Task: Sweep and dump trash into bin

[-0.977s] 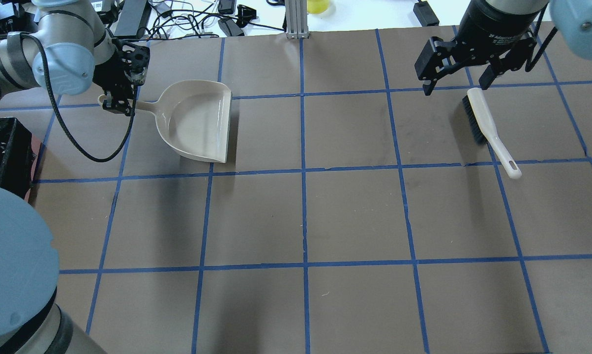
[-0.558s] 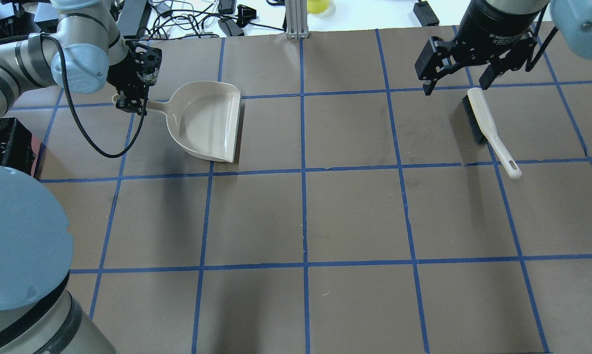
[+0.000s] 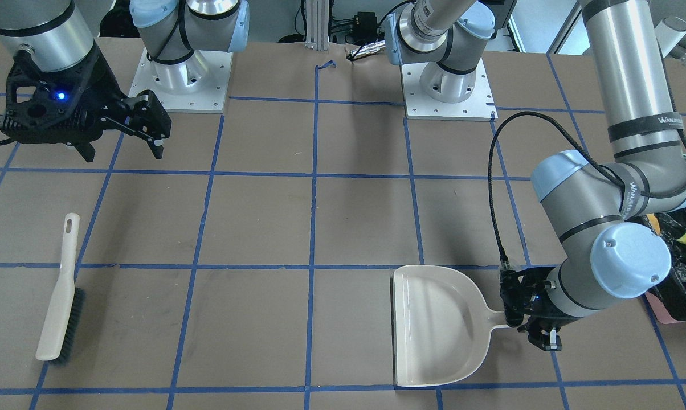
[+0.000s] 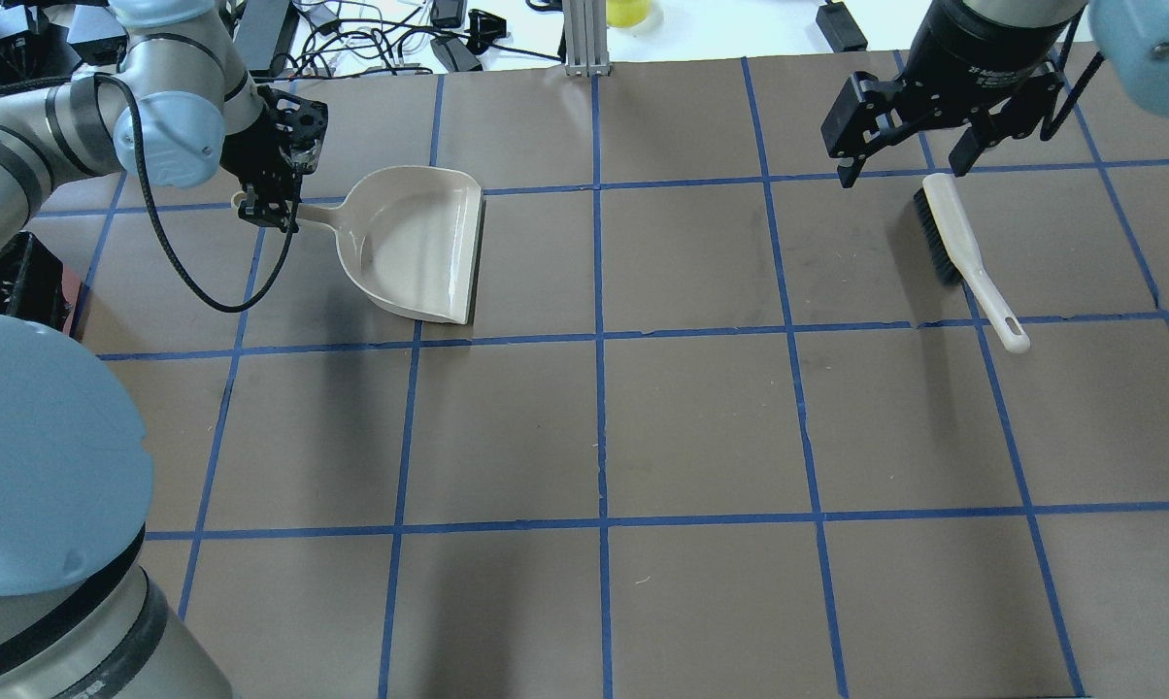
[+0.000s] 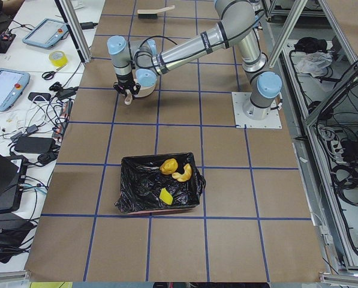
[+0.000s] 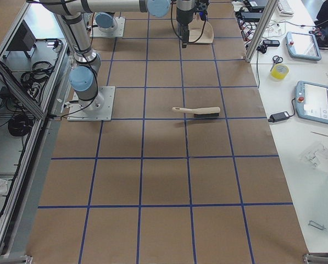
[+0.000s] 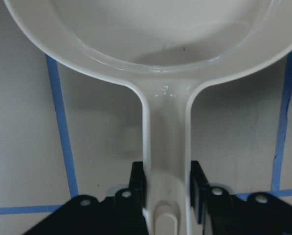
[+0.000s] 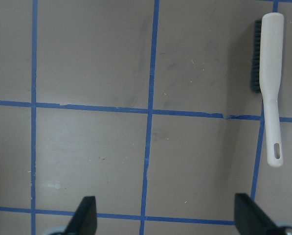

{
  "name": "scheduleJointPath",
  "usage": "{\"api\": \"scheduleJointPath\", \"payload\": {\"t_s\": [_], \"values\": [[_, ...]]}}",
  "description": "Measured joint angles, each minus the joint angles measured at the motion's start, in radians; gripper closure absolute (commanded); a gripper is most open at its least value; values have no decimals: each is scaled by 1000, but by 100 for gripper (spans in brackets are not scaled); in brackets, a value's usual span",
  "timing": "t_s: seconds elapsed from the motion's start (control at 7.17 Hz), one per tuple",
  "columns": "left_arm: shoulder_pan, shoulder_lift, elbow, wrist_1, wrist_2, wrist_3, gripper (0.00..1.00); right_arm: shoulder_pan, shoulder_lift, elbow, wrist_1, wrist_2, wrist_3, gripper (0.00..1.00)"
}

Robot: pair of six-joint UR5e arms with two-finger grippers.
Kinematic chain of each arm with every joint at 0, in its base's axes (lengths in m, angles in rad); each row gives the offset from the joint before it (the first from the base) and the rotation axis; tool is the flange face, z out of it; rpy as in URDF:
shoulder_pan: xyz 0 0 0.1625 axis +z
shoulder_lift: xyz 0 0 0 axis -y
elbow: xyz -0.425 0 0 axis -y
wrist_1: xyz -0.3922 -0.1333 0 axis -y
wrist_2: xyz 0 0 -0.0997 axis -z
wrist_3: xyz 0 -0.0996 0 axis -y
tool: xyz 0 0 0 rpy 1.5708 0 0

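**Brown-papered table (image 4: 701, 417): dustpan (image 4: 419, 248) gripped, trash (image 5: 183, 174) in the bin (image 5: 135, 191)**

At the far left of the table, the left pincer (image 7: 166, 183) is clenched on the end of the dustpan's handle, one black finger pressed against each side of it. The beige pan reaches from there toward the right, level and close over the paper, its straight open lip facing the table's middle. No piece lies in its bowl. A black cable loops down from that wrist, just beside the handle.

At the far right, the right pincer (image 4: 903, 165) hangs released, its jaws spread wide with nothing between them. It hovers above the table, beside the handle end of the brush (image 4: 949, 221) and apart from it. The brush lies flat on the paper, dark bristles to the left, its pale handle pointing toward the near side.

The bin stands at the table's left end, well apart from the dustpan, its crinkled black liner folded over the rim. Inside it lie the golden-brown lump (image 5: 168, 165), the curved ring piece (image 5: 184, 174) touching it, and the yellow wedge (image 5: 165, 195) a little apart from both.
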Motion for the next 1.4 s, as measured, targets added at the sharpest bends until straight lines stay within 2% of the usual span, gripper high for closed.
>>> {"api": "scheduleJointPath", "payload": {"t_s": [0.14, 0.28, 0.42, 0.7, 0.84, 0.98, 1.4], "values": [[-6, -4, -1, 4, 1, -8, 97, 0, -1, 0, 0, -1, 0, 0], [-17, -10, -2, 16, 3, -14, 75, 0, -2, 0, 1, -1, 0, 0], [-27, -15, -4, 29, 5, -16, 61, 0, -2, 0, 2, 0, -1, 0], [-33, -17, -8, 37, 7, -17, 46, 0, -1, 0, 3, 2, -1, 0], [-33, -14, -9, 38, 9, -17, 34, 0, -1, 0, 3, 3, -1, 0], [-33, -10, -9, 37, 10, -17, 31, 0, -1, 0, 3, 3, 0, 0], [-48, 19, 2, 23, 1, -93, 31, -1, -1, 0, 0, 4, -1, 0]]}}
